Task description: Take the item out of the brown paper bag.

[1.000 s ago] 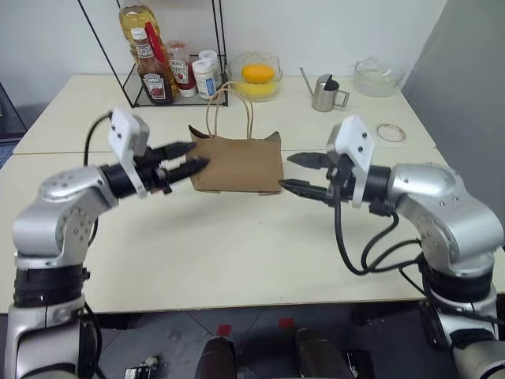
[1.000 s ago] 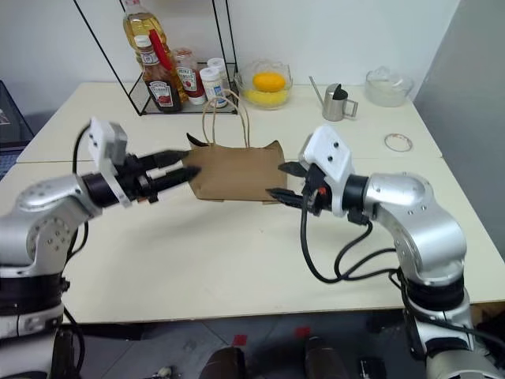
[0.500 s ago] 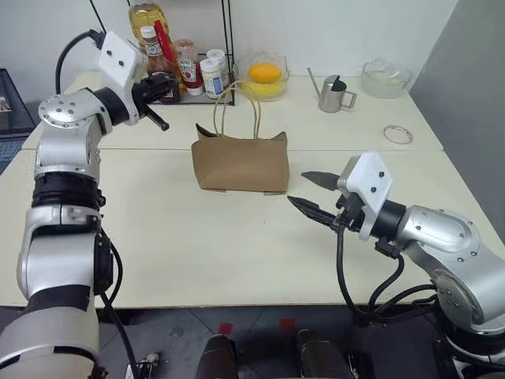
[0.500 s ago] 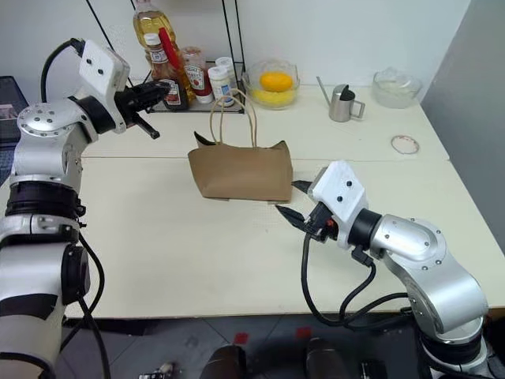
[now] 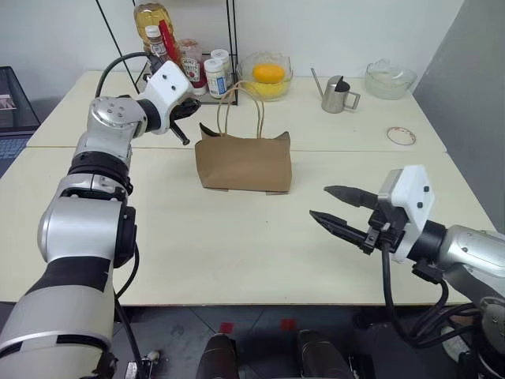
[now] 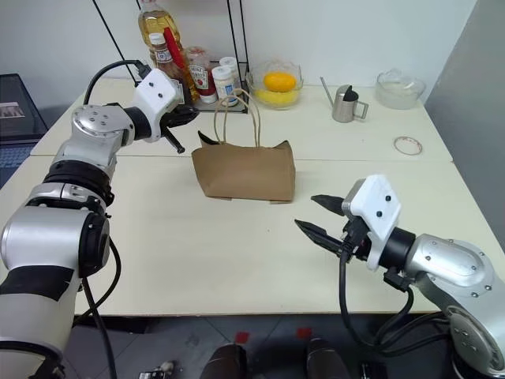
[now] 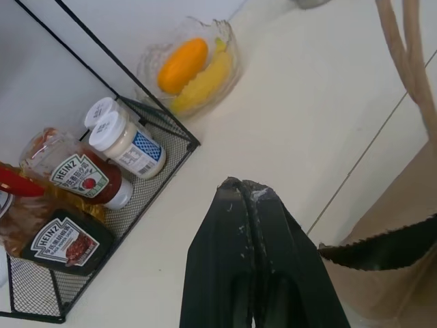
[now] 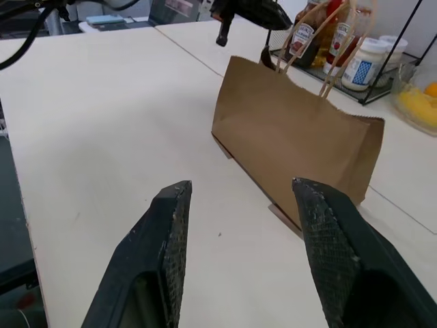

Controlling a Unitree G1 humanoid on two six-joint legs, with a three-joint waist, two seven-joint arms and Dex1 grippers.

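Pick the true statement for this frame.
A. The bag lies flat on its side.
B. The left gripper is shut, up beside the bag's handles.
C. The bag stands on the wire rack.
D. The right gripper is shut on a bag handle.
B: the left gripper has its fingers pressed together, near the brown paper bag handles.

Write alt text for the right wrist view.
An open claw points across a cream table at a brown paper bag standing upright, handles up. Beyond it hangs the other claw, shut, with bottles in a wire rack behind.
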